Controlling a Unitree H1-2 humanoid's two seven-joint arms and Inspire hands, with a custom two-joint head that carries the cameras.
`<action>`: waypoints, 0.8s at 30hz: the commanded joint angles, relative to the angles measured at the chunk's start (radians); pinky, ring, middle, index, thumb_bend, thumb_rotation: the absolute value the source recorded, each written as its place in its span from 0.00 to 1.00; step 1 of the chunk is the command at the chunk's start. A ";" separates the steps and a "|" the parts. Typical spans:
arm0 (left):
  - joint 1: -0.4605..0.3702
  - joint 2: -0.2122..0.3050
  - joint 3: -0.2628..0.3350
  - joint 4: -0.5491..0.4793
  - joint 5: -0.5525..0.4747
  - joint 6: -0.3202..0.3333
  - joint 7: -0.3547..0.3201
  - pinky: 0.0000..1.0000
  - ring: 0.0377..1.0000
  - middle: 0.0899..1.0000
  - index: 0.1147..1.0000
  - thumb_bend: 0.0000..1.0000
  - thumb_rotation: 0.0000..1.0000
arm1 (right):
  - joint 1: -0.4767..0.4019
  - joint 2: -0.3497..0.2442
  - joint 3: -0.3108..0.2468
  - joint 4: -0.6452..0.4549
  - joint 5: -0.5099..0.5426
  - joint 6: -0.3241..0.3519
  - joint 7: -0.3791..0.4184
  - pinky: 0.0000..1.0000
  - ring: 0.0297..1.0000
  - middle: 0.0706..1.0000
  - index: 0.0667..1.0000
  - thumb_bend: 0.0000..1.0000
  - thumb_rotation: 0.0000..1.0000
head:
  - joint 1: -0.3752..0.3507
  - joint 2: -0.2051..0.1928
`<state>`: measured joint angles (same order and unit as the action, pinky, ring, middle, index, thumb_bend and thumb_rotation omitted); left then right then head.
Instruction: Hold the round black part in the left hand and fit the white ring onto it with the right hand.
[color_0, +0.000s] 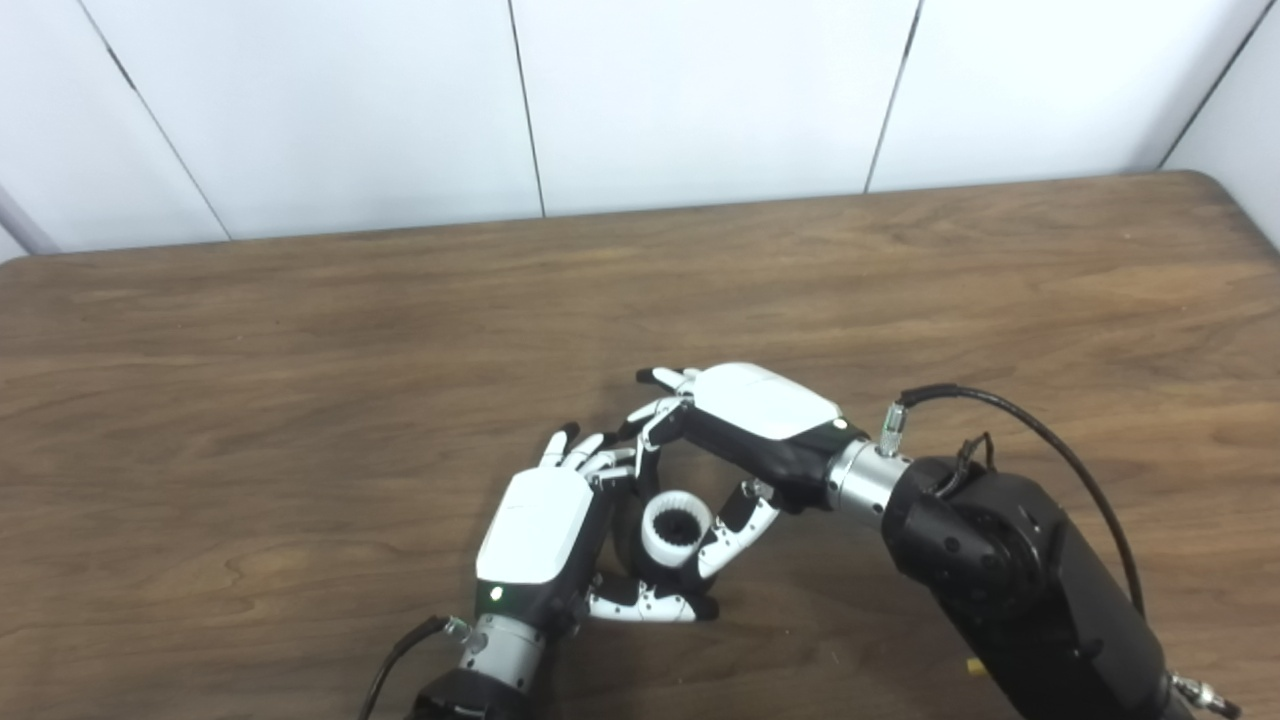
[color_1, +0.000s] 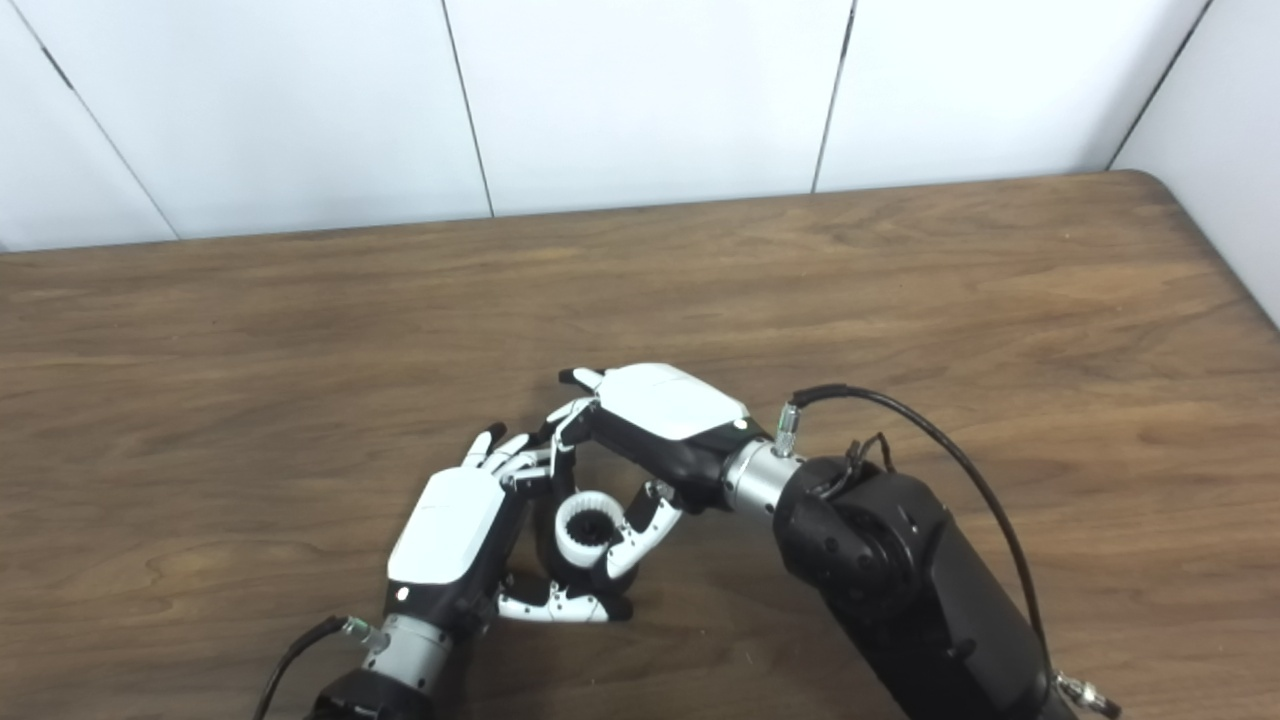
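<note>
White ring (color_0: 676, 531) (toothed bore) | on black part (color_0: 628, 530) | both robot hands gripping

The round black part (color_0: 628, 535) is mostly hidden behind the left hand (color_0: 540, 530) and white ring (color_0: 676, 530); both forearms are cut off by the bottom edge; the right hand (color_0: 760, 420) hides its own fingertips' contact.

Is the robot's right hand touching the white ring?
Touching. In the left eye view, a finger of the right hand lies against the side of the white ring, with no gap between them. The ring sits against the black part in the left hand.
</note>
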<state>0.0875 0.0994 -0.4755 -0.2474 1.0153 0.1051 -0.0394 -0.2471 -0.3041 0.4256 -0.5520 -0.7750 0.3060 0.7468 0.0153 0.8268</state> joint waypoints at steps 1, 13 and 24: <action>-0.007 -0.006 -0.007 -0.011 0.009 0.002 -0.017 1.00 0.90 0.78 0.42 0.52 0.06 | -0.025 0.009 -0.002 -0.020 -0.008 -0.003 -0.002 1.00 1.00 0.81 0.44 0.53 0.14 | 0.001 0.000; -0.009 -0.004 -0.006 -0.016 0.017 0.006 -0.027 1.00 0.90 0.78 0.42 0.52 0.06 | -0.016 -0.005 -0.005 -0.004 -0.019 -0.012 0.005 1.00 0.99 0.82 0.45 0.53 0.14 | 0.000 0.003; -0.007 -0.005 -0.006 -0.010 0.022 0.000 -0.016 1.00 0.90 0.77 0.42 0.52 0.06 | -0.012 -0.002 -0.018 -0.007 -0.033 -0.009 0.007 1.00 1.00 0.85 0.56 0.99 0.29 | -0.004 0.002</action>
<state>0.0851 0.0960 -0.4763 -0.2504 1.0187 0.1059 -0.0506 -0.2417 -0.3056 0.4217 -0.5427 -0.8085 0.3076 0.7714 0.0107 0.8283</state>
